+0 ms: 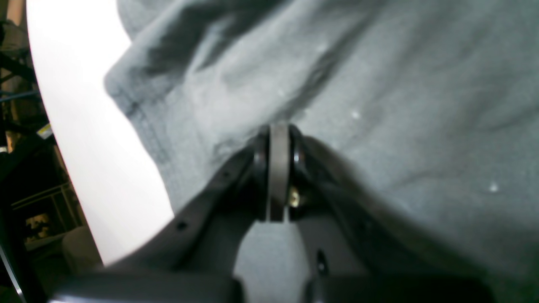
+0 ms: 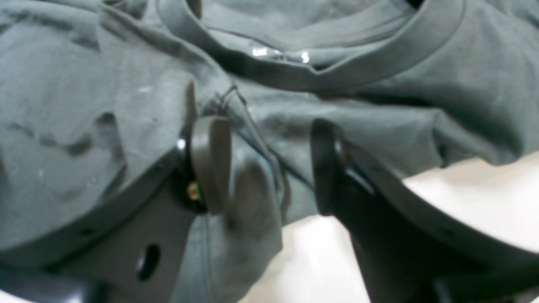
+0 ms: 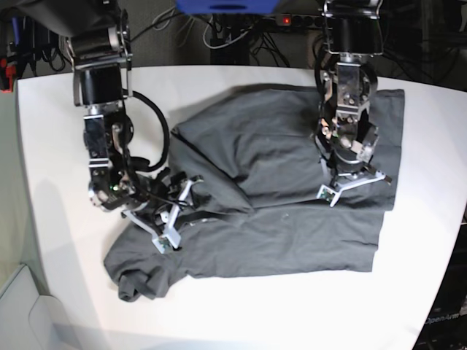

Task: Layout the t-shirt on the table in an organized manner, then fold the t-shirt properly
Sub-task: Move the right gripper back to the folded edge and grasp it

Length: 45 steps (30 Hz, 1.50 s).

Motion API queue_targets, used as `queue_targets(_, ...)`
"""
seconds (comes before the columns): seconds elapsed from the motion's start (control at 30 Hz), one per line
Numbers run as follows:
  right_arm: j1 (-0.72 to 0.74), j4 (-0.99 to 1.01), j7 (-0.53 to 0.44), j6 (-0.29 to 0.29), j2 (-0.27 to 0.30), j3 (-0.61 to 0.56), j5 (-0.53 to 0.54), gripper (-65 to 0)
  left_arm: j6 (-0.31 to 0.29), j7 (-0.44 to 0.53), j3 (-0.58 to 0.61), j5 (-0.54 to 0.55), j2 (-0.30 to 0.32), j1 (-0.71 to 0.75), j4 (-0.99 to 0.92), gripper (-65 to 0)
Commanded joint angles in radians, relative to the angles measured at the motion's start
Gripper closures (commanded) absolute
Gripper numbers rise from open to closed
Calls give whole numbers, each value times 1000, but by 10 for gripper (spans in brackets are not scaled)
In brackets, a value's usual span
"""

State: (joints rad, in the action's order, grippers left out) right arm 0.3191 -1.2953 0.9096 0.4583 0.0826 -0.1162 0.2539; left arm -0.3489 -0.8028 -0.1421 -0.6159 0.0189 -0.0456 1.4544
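The dark grey t-shirt [image 3: 292, 240] lies across the white table [image 3: 219, 87], partly doubled over, with a bunched corner at the front left. In the right wrist view my right gripper [image 2: 267, 168] stands open, its fingers [image 2: 210, 164] either side of a seamed fold of t-shirt [image 2: 84, 105] just below the collar [image 2: 320, 75]. The base view shows that right gripper [image 3: 177, 211] at the shirt's left edge. My left gripper [image 1: 278, 130] is shut, and creases in the t-shirt [image 1: 379, 105] run into its tips. In the base view the left gripper [image 3: 355, 182] sits on the shirt's upper right layer.
The table's curved edge [image 1: 84, 126] runs near the left gripper, with dark clutter beyond it. Bare table [image 2: 463, 198] shows under the right gripper. Cables and a power strip [image 3: 292, 20] sit behind the far edge. The bunched cloth [image 3: 135, 281] lies near the front left.
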Motion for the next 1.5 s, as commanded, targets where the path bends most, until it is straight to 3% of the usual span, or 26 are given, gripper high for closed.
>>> queue_targets(0.0,25,6,-17,4,1,2,9,-261,6,12,0,-6,2,-20,18,-2)
queue_targets(0.33,41,73,-71,4,1,2,9,-249,7,12,2,-6,0,-24,16,-2)
queue_targets(0.4,41,73,-83,4,3,2,9,-203,7,12,2,-6,0,-24,16,-2)
queue_targets(0.53,42,75,-88,4,3,2,9,0,7,13,2,-6,0,-24,15,-2)
queue_targets(0.73,35,66,-82,4,4,5,9,0,7,13,2,-6,5,-26,15,-2)
queue_targets(0.9,19,-11,-27,4,61,14,11,0,7,15,2,-5,11,-26,12,-2)
queue_targets(1.27,-122,-312,139,4,165,237,11,0,11,105,0,-6,6,-30,-73,-2)
queue_targets(1.47,-239,-499,254,4,171,362,11,0,11,133,0,-6,6,-40,-93,-2)
